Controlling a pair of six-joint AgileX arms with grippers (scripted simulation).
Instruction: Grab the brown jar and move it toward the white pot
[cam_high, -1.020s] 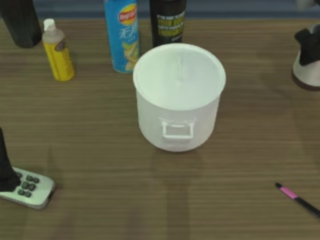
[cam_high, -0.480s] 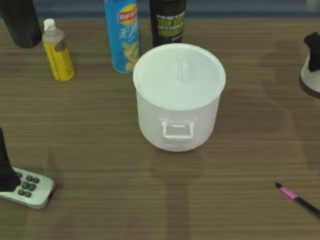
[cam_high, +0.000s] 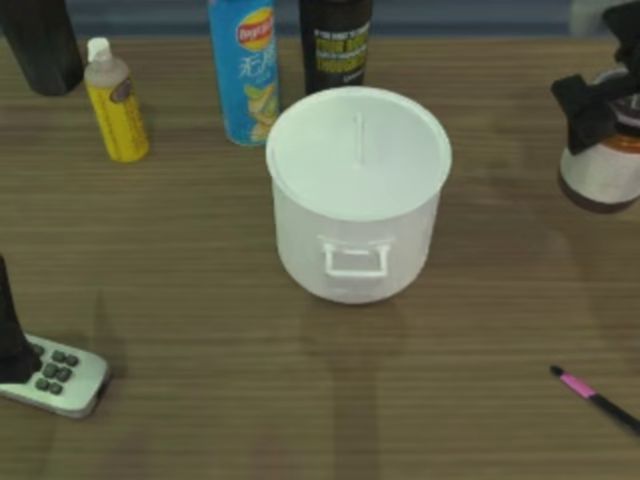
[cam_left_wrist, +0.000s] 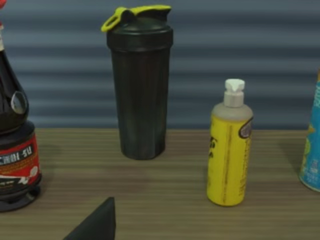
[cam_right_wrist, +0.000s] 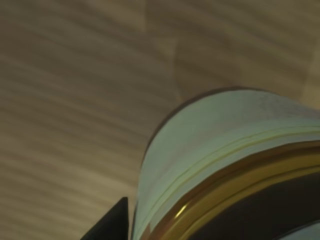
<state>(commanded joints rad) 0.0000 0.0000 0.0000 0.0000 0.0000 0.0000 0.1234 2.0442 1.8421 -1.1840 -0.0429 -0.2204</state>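
Brown jar (cam_high: 601, 172) sits at the far right of the table in the top view, hanging under the right gripper (cam_high: 598, 108), whose dark fingers clamp around its lid end; the white label and the orange band show below the grip. Judging by the shadow on the wood to its left, the jar looks lifted off the table, though that is hard to confirm. Right wrist view shows the jar's label and orange band (cam_right_wrist: 235, 165) close up in the lower right of the frame, with bare wood grain behind it. White pot (cam_high: 357, 195) stands mid-table, lid on, handle facing the near edge, well apart from the jar with open table between them. Left gripper (cam_high: 12, 340) is parked at the left edge above the remote (cam_high: 55, 375); whether its jaws are open cannot be told. Risks from here: the grip is high on the jar, so a fast sideways move could swing it or let it slip. Carried too low or too far, the jar could knock the pot's wall and shove or tip it, since the pot looks light. The pink pen (cam_high: 590, 395) lies near the right front corner, likely out of the path.
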